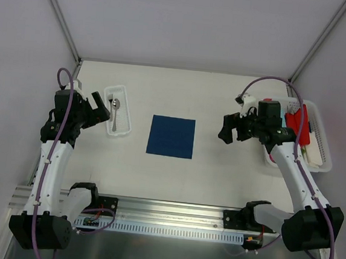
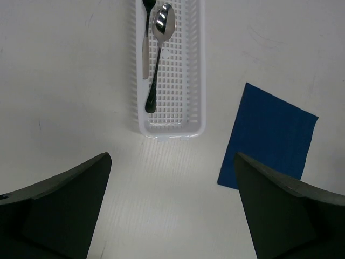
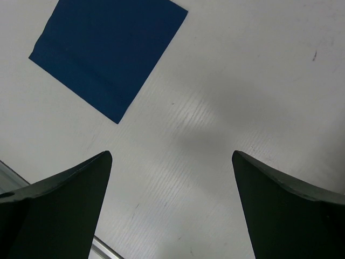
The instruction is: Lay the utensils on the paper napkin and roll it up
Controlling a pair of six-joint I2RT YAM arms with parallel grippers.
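The navy-blue paper napkin lies flat at the table's middle, also visible in the left wrist view as the napkin and in the right wrist view as the napkin. A shiny silver spoon rests in a long white tray at the left; the spoon lies beside a second utensil that is cut off at the frame's top. My left gripper hangs open just left of the tray, nothing between its fingers. My right gripper stands open to the right of the napkin, also empty.
A white basket at the far right holds red and other coloured plastic pieces. A metal rail runs along the near edge. White walls enclose the table on three sides.
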